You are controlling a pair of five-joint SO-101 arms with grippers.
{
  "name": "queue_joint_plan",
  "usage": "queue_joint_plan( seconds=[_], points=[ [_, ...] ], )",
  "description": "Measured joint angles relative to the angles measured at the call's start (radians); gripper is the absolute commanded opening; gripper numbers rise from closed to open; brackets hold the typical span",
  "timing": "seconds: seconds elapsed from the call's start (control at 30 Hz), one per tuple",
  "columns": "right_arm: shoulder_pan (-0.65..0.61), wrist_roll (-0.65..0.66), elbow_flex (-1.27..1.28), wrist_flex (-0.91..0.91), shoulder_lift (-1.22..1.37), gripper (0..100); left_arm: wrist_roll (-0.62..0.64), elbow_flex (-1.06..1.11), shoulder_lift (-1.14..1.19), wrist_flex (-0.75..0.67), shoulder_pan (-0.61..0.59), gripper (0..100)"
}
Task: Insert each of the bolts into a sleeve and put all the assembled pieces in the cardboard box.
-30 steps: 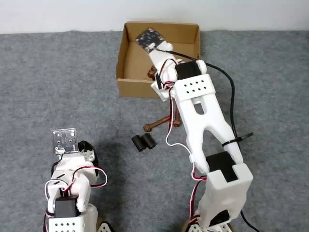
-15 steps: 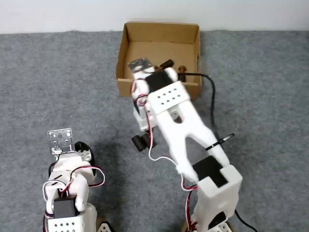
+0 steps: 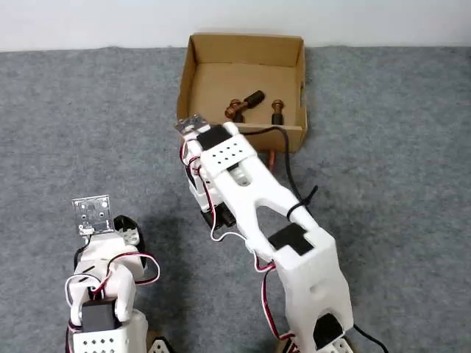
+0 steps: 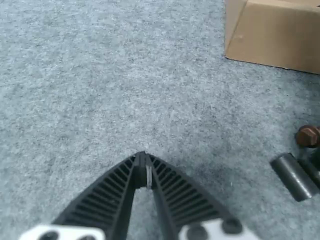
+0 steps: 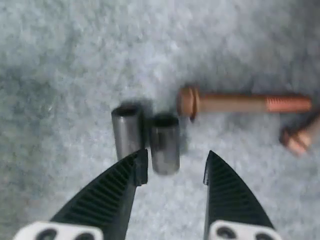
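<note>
High, done: the box (image 3: 193, 81) at 12 o'clock holds three pieces (image 3: 244, 105) (two plainly sleeved, the other harder to tell).
High, hidden: a loose bolt (image 3: 272, 158) peeks out at the box's 6 o'clock; the right arm (image 3: 243, 176) covers the rest.
Left wrist: left hand (image 4: 144, 167) clenched and empty over the table (image 4: 100, 75); a sleeve (image 4: 292, 170) sits at the frame's edge.
Right wrist: right hand (image 5: 176, 165) released, straddling one sleeve (image 5: 165, 142), another just beside it; two bolts (image 5: 240, 102) lie unassembled.
Left: seemingly two pairs.

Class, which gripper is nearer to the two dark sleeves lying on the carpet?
Right. The right gripper hangs open directly above the sleeves; the left gripper sits shut, apart from them to one side.
</note>
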Motion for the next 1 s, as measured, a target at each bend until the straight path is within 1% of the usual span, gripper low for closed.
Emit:
queue_joint_plan(
  seconds=[0.2,0.23,0.37,0.43,0.5,0.73,1.0],
  points=[
    [0.005,0.032,-0.002,-0.048,0.089,16.7,0.000,0.000,0.000,0.000,0.000,0],
    [0.005,0.032,-0.002,-0.049,0.103,15.2,0.000,0.000,0.000,0.000,0.000,0],
    [0.008,0.034,-0.018,-0.046,0.130,0.0,0.000,0.000,0.000,0.000,0.000,0],
    [0.012,0.028,-0.018,-0.046,0.132,3.1,0.000,0.000,0.000,0.000,0.000,0],
    [0.015,0.021,-0.018,-0.046,0.130,0.4,0.000,0.000,0.000,0.000,0.000,0],
    [0.002,-0.043,0.000,0.026,0.037,0.8,0.000,0.000,0.000,0.000,0.000,0],
    [0.000,-0.215,0.000,0.204,-0.224,0.8,0.000,0.000,0.000,0.000,0.000,0]
  ],
)
